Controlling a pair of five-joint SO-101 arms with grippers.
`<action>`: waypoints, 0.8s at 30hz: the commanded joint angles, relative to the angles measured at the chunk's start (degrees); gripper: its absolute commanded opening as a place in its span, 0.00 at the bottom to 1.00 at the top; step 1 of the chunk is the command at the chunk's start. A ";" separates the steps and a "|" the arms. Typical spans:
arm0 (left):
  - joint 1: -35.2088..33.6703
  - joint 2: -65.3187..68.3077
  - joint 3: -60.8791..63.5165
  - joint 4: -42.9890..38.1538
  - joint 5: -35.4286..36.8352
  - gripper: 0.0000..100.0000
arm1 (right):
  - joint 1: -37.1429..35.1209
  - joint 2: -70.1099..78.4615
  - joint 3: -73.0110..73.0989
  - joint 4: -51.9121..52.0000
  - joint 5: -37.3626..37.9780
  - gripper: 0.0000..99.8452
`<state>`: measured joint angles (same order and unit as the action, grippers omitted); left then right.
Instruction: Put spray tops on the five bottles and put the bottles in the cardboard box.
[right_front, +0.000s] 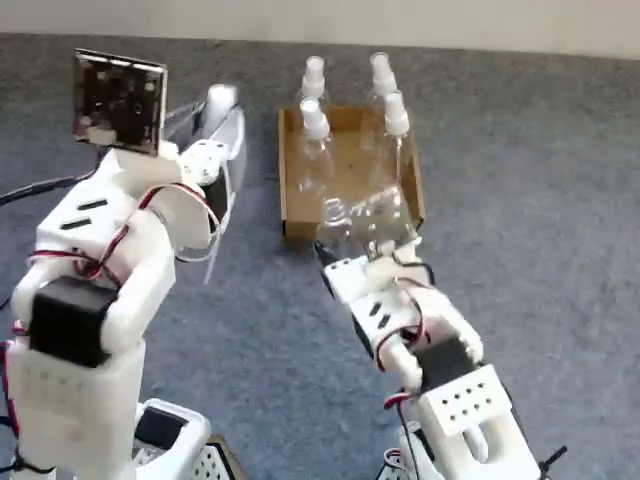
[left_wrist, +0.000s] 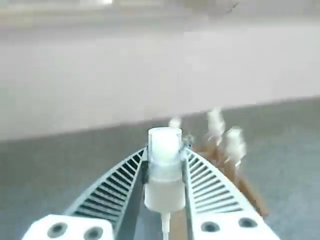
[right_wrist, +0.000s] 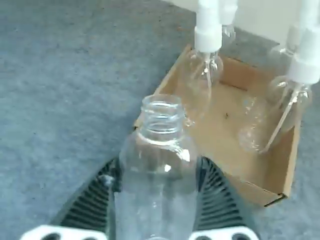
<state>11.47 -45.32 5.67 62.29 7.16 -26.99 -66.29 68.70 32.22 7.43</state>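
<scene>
My left gripper (left_wrist: 164, 170) is shut on a white spray top (left_wrist: 164, 167), its dip tube hanging down; in the high view that spray top (right_front: 220, 100) is held up left of the cardboard box (right_front: 290, 180). My right gripper (right_wrist: 157, 185) is shut on a clear bottle (right_wrist: 157, 165) with an open neck and no top. In the high view this bottle (right_front: 365, 220) leans over the box's near edge, held by the right gripper (right_front: 365, 262). Several clear bottles with white spray tops (right_front: 315, 125) stand in the box; the right wrist view shows them too (right_wrist: 206, 55).
Grey carpet (right_front: 520, 200) covers the table around the box. A square black board (right_front: 120, 100) sits on the left arm near the spray top. Arm bases stand at the near edge.
</scene>
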 joint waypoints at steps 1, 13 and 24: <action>6.81 2.86 -11.30 -0.26 0.18 0.00 | -0.66 -4.00 3.47 -4.79 -0.18 0.00; 15.34 11.12 -13.05 -13.89 -0.18 0.00 | -7.96 -22.73 10.15 -4.88 -2.64 0.00; 18.95 13.93 -8.22 -17.49 -0.18 0.00 | -7.52 -27.91 11.03 -2.68 -2.90 0.00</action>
<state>29.58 -31.69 -2.24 46.64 7.08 -34.29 -93.54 80.31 29.32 5.32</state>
